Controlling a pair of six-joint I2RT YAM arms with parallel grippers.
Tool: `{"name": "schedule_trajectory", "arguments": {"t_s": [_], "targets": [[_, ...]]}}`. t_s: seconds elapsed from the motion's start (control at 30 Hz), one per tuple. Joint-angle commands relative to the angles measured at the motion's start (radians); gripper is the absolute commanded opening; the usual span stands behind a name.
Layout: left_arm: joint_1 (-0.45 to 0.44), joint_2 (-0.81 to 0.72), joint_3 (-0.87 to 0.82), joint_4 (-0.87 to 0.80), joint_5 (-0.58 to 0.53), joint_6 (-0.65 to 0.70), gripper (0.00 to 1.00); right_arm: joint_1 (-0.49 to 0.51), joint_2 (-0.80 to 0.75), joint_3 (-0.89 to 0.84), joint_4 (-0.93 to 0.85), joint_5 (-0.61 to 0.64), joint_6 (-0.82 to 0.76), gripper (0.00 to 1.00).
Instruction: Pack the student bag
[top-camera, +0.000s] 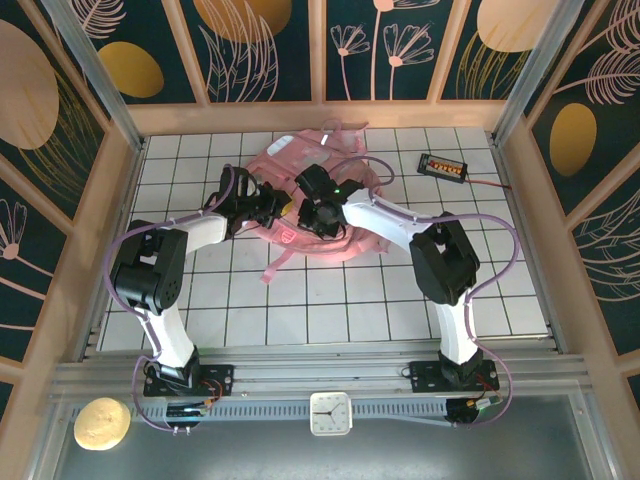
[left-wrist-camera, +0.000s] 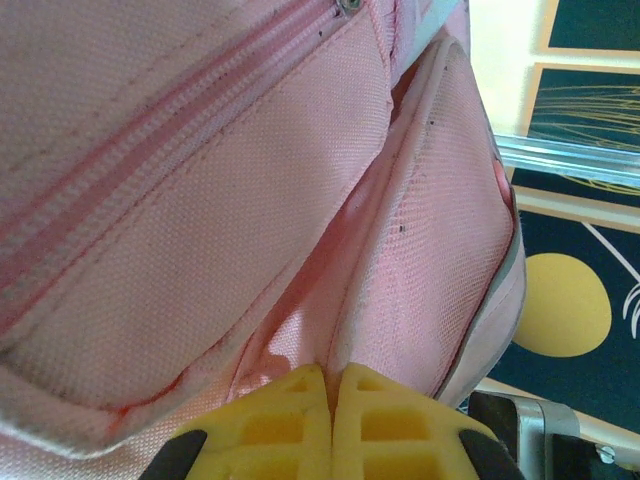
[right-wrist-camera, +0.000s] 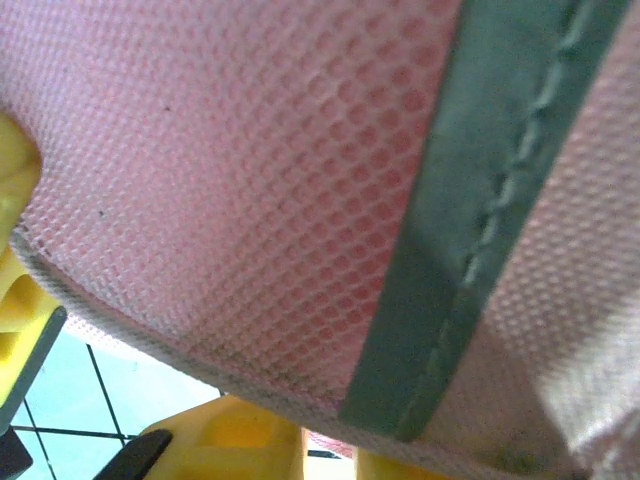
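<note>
Now the tiled table (top-camera: 300, 310) carries the pink bag (top-camera: 290, 158) at its far middle; the step seems to be opening it for packing; the left gripper (left-wrist-camera: 330, 382) is closed, pinching a fabric fold; the right gripper (top-camera: 316, 214) lies against the mesh, its grip I cannot tell; next, the edges need a gentle pull apart.

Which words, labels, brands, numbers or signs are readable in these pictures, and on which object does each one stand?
No text is readable here.
Clock dial: marks too small to read.
Small patch on the student bag: too blurred to read.
Black device with orange marks: too small to read.
</note>
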Motion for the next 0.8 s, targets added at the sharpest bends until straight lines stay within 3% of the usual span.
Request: {"name": "schedule_trajectory", "arguments": {"t_s": [0.0, 0.13, 0.3, 0.77], "targets": [[-0.017, -0.037, -0.012, 0.058, 0.054, -0.03, 0.0, 0.003, 0.02, 0.042, 0.039, 0.057, -0.028, 0.1], [-0.016, -0.039, -0.013, 0.043, 0.051, -0.016, 0.0, 0.002, 0.014, 0.048, 0.016, 0.073, -0.046, 0.0], [-0.014, -0.034, 0.023, -0.064, 0.019, 0.072, 0.0, -0.003, -0.008, 0.039, -0.045, 0.066, -0.098, 0.0], [0.013, -0.017, 0.057, -0.162, -0.025, 0.162, 0.0, -0.076, -0.16, -0.137, -0.172, 0.022, -0.254, 0.0]]}}
